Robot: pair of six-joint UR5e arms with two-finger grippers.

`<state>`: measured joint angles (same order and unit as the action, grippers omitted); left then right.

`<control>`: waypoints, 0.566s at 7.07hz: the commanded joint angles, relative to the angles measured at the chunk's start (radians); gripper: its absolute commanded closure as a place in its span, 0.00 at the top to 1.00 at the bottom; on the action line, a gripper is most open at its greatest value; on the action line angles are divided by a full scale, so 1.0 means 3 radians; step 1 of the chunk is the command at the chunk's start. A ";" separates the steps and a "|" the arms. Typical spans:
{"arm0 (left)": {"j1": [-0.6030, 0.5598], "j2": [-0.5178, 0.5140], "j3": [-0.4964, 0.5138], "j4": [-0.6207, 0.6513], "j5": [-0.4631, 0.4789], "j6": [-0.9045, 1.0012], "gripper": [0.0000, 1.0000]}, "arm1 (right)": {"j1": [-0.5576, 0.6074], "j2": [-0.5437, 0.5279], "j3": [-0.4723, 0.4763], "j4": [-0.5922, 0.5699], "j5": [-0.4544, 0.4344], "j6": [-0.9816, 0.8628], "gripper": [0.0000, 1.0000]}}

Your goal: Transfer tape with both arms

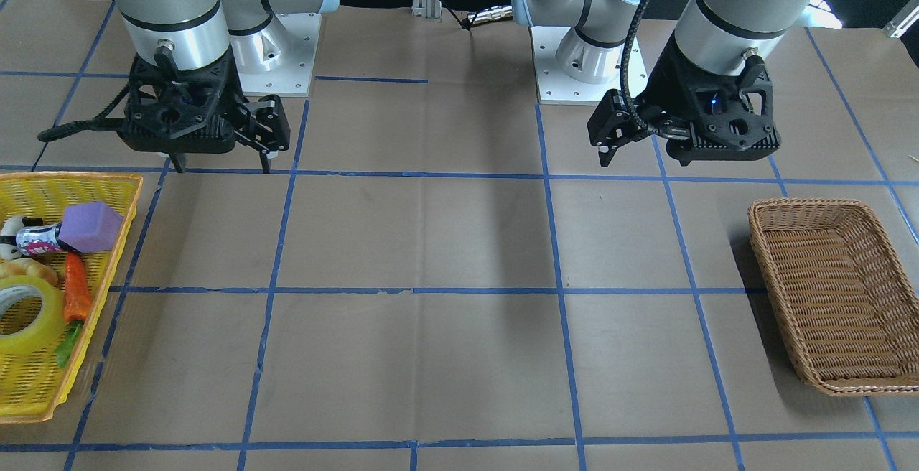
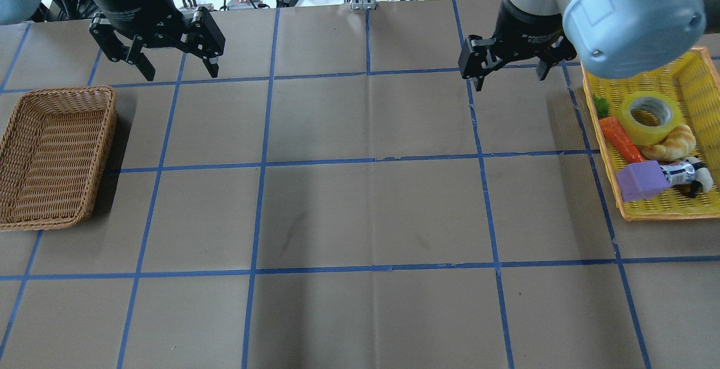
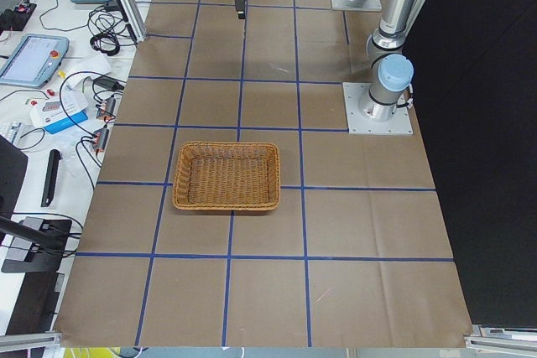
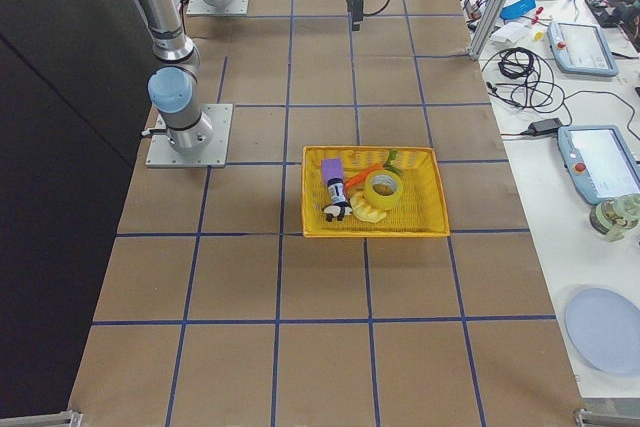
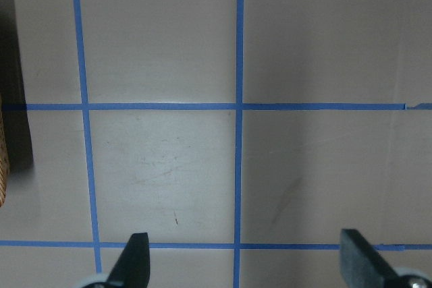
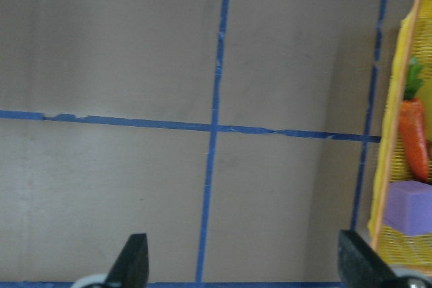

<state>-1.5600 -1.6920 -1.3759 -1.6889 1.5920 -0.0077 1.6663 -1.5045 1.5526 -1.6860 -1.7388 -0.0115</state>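
Note:
The tape (image 2: pixel 635 125), a yellow translucent roll with a white core, lies flat in the yellow basket (image 2: pixel 664 215) at the table's right side. It also shows in the front view (image 1: pixel 40 339) and the right side view (image 4: pixel 384 197). My right gripper (image 2: pixel 511 79) hangs open and empty above the table, left of the basket and apart from the tape; it also shows in the front view (image 1: pixel 222 166). The right wrist view shows its fingertips (image 6: pixel 135 261) spread over bare table. My left gripper (image 2: pixel 181 72) is open and empty near the far left; the left wrist view shows its fingertips (image 5: pixel 135 261) spread.
The yellow basket also holds an orange toy carrot (image 2: pixel 621 138), a purple foam block (image 2: pixel 641 180), a croissant (image 2: pixel 672 144) and a small can. An empty brown wicker basket (image 2: pixel 62 91) stands at the table's left side. Blue tape lines grid the brown table.

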 commanded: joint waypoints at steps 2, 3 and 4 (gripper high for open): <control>0.0000 0.0000 0.0000 0.0000 -0.0004 0.0000 1.00 | 0.0029 -0.0001 0.0020 -0.0040 0.0235 -0.0013 1.00; 0.0000 0.0000 0.0000 0.0000 0.0001 0.0000 1.00 | 0.0029 -0.0001 0.0025 -0.0035 0.0233 -0.0013 1.00; 0.0000 0.0000 0.0000 0.0000 -0.0004 -0.0005 1.00 | 0.0029 -0.0001 0.0025 -0.0035 0.0238 -0.0013 1.00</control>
<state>-1.5601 -1.6920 -1.3760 -1.6889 1.5916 -0.0080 1.6746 -1.5050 1.5589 -1.6959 -1.6788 -0.0162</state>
